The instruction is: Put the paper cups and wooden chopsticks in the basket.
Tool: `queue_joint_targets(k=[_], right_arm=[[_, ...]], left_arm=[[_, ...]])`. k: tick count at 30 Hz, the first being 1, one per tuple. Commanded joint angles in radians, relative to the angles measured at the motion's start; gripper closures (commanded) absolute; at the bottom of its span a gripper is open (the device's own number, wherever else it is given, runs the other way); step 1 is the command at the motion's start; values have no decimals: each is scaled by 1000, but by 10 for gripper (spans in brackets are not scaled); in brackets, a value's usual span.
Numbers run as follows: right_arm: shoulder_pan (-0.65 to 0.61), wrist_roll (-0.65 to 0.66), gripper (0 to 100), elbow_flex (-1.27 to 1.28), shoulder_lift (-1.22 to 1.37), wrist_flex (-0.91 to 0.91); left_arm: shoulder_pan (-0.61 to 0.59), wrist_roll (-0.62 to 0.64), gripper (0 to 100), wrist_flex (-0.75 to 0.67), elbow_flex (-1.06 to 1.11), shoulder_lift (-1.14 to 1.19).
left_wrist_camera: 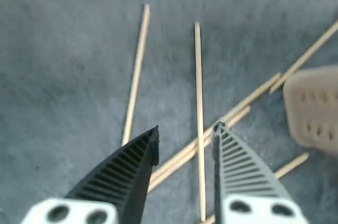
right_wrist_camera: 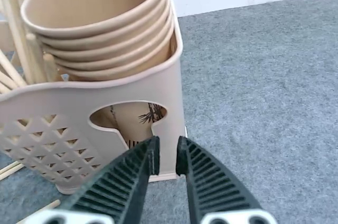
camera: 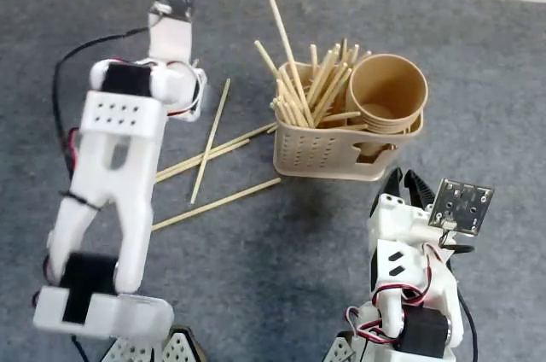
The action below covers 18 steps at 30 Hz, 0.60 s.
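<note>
**Paper cups (camera: 388, 93), tan, nested, already in basket; some chopsticks loose**

Cup stack stands upright in the right end of the beige perforated plastic basket (camera: 328, 157), beside a bundle of pale wooden chopsticks (camera: 311, 80). Several loose chopsticks (camera: 211, 140) lie crossed on the grey worktop (camera: 478, 55). Left end effector (left_wrist_camera: 186, 128) is wide open and empty above them. Right end effector (right_wrist_camera: 167, 142) is barely parted and empty, just beside the basket wall.

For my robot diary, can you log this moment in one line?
cups: in basket | some chopsticks: loose on table | left pincer: open over them | right pincer: barely open by basket
</note>
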Motion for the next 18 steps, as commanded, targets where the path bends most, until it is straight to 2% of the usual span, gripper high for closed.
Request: queue_joint_targets(k=[1, 4, 10, 18], right_arm=[[-8, -2, 929, -7, -2, -4], [-8, -2, 929, -7, -2, -4], [-8, -2, 929, -7, -2, -4], [-8, -2, 929, -7, -2, -4]], left_arm=[[-13, -9, 822, -3, -7, 54], [-13, -31, 821, -5, -13, 147], [-5, -195, 825, -3, -28, 341], [-5, -265, 825, -2, -170, 562]])
